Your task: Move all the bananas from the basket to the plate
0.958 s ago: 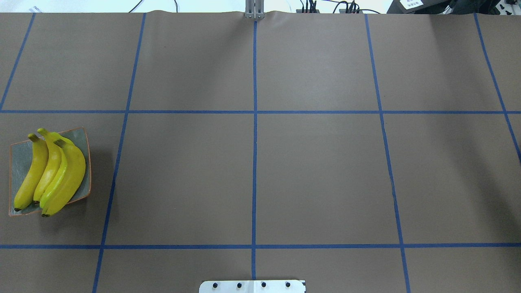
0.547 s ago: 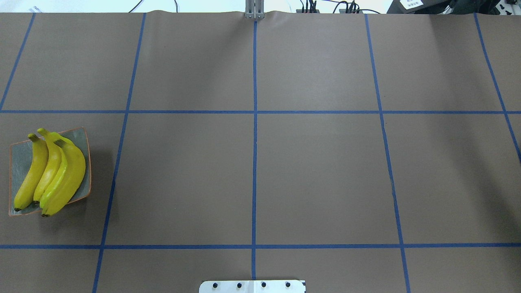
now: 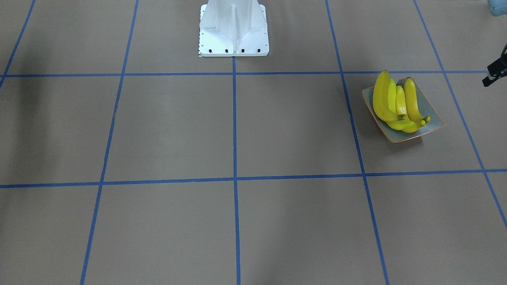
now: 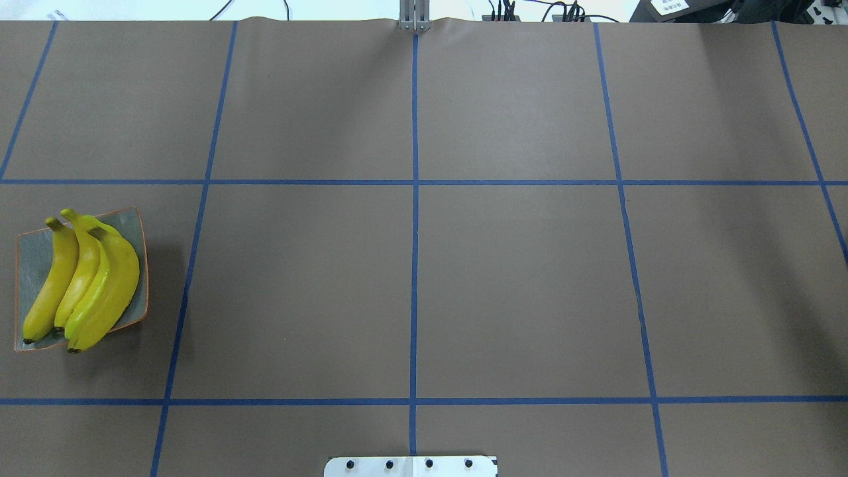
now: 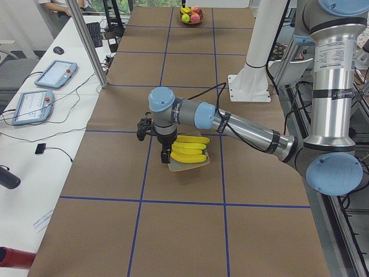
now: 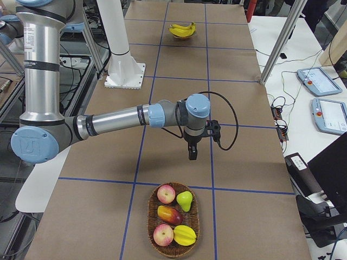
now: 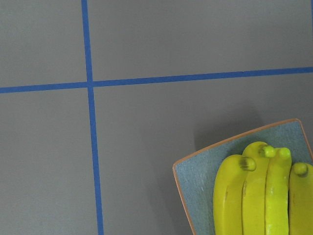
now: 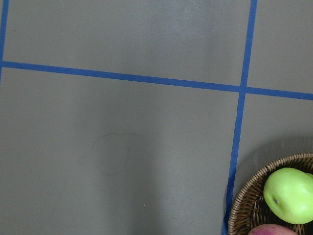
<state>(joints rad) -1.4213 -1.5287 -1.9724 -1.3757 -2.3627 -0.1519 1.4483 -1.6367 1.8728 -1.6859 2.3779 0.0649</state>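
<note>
At the bench's (image 4: 517,285) left end, close to its edge, the plate (image 4: 33,262) carries all four bananas (image 4: 83,281). They are packed side by side with their stems pointing away from the robot. The rightmost one rides highest, and its dark tip pokes out over the plate's near rim. The left pincer (image 5: 165,153) hangs high just beside the plate, on the side away from the robot. Only the side view shows it whole, so I cannot tell whether its fingers are spread or pressed together. Its wrist camera looks down on one plate corner and the stem ends.

Toward the right end, the right pincer (image 6: 192,151) hangs over the bench, short of the basket (image 8: 247,208). Here too I cannot tell how the fingers stand. The basket holds other fruit (image 6: 173,216), a green pear (image 8: 288,193) among it, and no banana shows there.

By the look of it the transfer is done, and what is left is a clean withdrawal. The left arm should rise straight up before it swings sideways — the top banana looks loosely perched and overhangs the rim, so a brush from a finger could roll it onto the bench. The right arm needs no further dip; it should lift away well clear of the basket's rim.
</note>
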